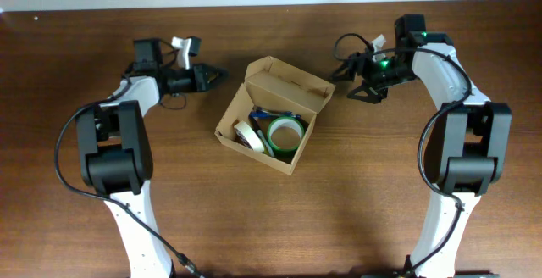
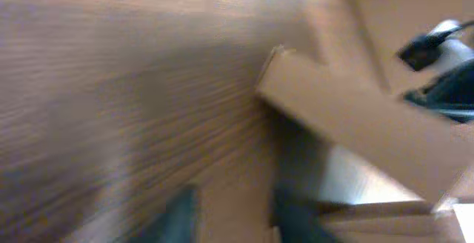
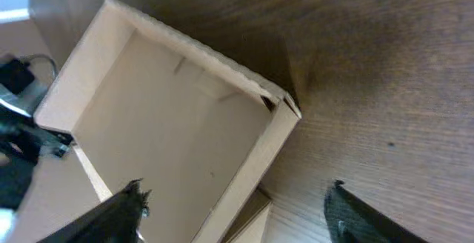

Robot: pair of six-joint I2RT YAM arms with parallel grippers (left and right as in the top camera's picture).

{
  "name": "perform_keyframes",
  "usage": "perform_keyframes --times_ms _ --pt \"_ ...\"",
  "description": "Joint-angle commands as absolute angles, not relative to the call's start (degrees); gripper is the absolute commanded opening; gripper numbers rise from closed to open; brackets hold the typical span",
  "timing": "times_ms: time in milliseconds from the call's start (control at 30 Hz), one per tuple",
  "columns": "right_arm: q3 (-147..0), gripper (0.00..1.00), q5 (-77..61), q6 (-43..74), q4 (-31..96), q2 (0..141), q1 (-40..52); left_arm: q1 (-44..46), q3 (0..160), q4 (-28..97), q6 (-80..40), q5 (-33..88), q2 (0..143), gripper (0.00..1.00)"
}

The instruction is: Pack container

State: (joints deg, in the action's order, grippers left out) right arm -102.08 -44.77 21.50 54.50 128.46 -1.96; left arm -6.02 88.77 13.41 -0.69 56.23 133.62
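Left pincer and right pincer both gape empty beside the plain open container.

The brown wooden table I work at fills the frame; one open cardboard box rests just above centre.

The box shows a plain tan inner face framed by raised edges, with 1 corner pointing right over the wooden table. The right gripper has its 2 dark fingertips spread wide at the bottom edge, gripping nothing; part of the box lies between them. At the left edge sits a dark, blurred part with a thin cable.
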Motion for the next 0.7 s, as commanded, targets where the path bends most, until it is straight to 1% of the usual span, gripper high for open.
perform_keyframes --times_ms 0,100,133,200,267,467,567,667 --pt "-102.32 0.88 -43.75 24.32 53.87 126.69 -1.93 -7.84 89.32 15.31 3.18 49.06 134.04 0.63" --pt "-102.32 0.99 -41.63 24.32 53.98 126.69 -2.02 -9.08 89.34 15.94 3.38 46.78 134.02 0.91" --pt "-102.32 0.99 -41.12 24.27 54.04 126.69 -2.02 -9.34 89.47 15.99 3.38 46.41 134.02 0.98" --pt "-102.32 0.99 -40.38 24.29 54.19 126.69 -2.02 -9.74 90.37 17.3 5.17 45.36 133.91 1.0" --pt "-102.32 0.99 -40.23 24.29 54.19 126.69 -2.02 -9.8 92.12 20.64 8.19 41.74 133.43 1.0" --pt "-102.32 0.99 -40.18 24.29 54.17 126.69 -2.0 -7.94 101.67 35.4 22.46 28.56 130.02 1.0" --pt "-102.32 0.99 -40.18 24.27 54.19 126.69 -2.0 -6.87 107.31 40.36 24.6 25.3 127.85 1.0" --pt "-102.32 0.99 -40.18 24.05 54.7 126.69 -1.93 -6.15 112.44 42.89 24.58 25.17 125.01 0.99"
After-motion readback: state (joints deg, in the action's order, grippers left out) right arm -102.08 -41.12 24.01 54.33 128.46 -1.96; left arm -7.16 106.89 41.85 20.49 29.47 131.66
